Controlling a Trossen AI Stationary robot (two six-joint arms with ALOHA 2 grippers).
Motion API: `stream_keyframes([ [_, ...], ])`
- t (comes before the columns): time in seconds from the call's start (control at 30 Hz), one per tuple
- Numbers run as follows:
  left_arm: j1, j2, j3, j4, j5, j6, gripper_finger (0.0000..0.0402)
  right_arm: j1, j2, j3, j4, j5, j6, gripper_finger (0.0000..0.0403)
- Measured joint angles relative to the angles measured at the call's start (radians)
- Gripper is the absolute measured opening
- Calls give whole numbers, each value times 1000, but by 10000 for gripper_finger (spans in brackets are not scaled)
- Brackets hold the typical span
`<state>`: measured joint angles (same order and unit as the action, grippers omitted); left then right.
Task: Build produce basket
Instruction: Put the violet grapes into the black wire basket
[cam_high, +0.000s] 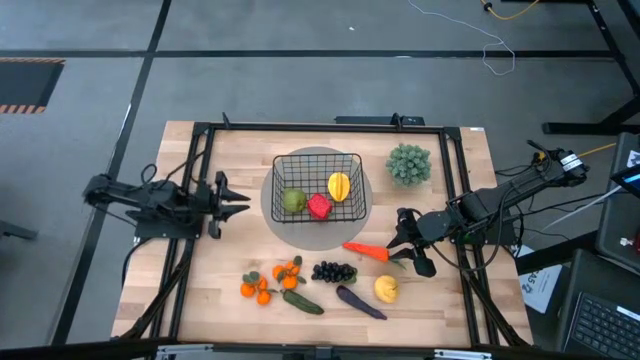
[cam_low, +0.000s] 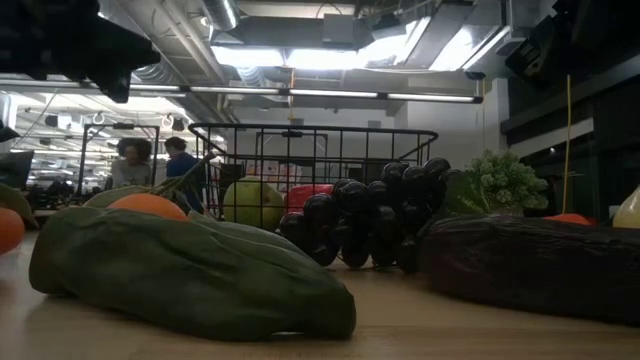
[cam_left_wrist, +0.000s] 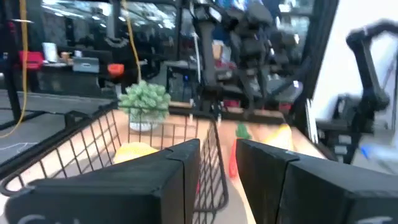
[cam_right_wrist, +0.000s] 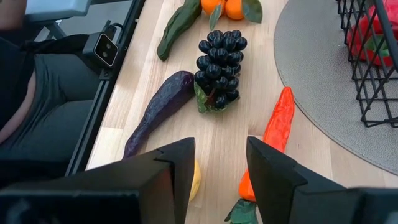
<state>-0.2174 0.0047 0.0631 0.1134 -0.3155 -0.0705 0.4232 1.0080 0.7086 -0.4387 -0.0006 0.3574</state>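
Hovering high over the right-centre of the high view, my right gripper (cam_high: 413, 250) has its fingers spread and nothing between them. The carrot (cam_high: 366, 251) lies just to its left on the bare wood, below the basket (cam_high: 318, 188), which sits on the grey disc (cam_high: 277, 215) in the middle of the table.

What matters for the next move is how the carrot lies. Its long axis runs roughly left to right in the high view, tilted slightly, with the green top pointing toward my right gripper. In the right wrist view the carrot (cam_right_wrist: 272, 140) sits off to the right of the gap between the fingers, running nearly parallel to them, so I judge I would need to shift sideways and probably turn the wrist to close across its width.

The lemon (cam_high: 386, 288) is below the gripper, with the eggplant (cam_high: 360, 301), grapes (cam_high: 334, 271), cucumber (cam_high: 302, 301) and tangerines (cam_high: 270, 279) strung out further left along the lower part of the frame. Already inside the basket are a green apple (cam_high: 293, 201), a red pepper (cam_high: 319, 207) and a yellow piece (cam_high: 339, 186).

My left gripper (cam_high: 237, 199) waits at the left of the basket, fingers apart and empty. The right arm is clearly nearer the carrot.
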Motion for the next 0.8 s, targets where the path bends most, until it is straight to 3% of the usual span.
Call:
stream_keyframes([
  [0.1,32,-2,-41,21,31,-31,94,0,0,0,0,0,-3,134],
  [0.23,68,-2,-55,68,150,-33,94,0,0,0,0,0,-3,134],
  [0.43,100,-2,-55,-17,163,30,94,0,0,0,0,0,-2,134],
  [0.6,101,13,-53,-80,177,-29,94,0,0,0,0,1,-3,134],
  [0.8,101,15,-53,-80,177,94,94,0,0,0,8,2,-25,134],
])
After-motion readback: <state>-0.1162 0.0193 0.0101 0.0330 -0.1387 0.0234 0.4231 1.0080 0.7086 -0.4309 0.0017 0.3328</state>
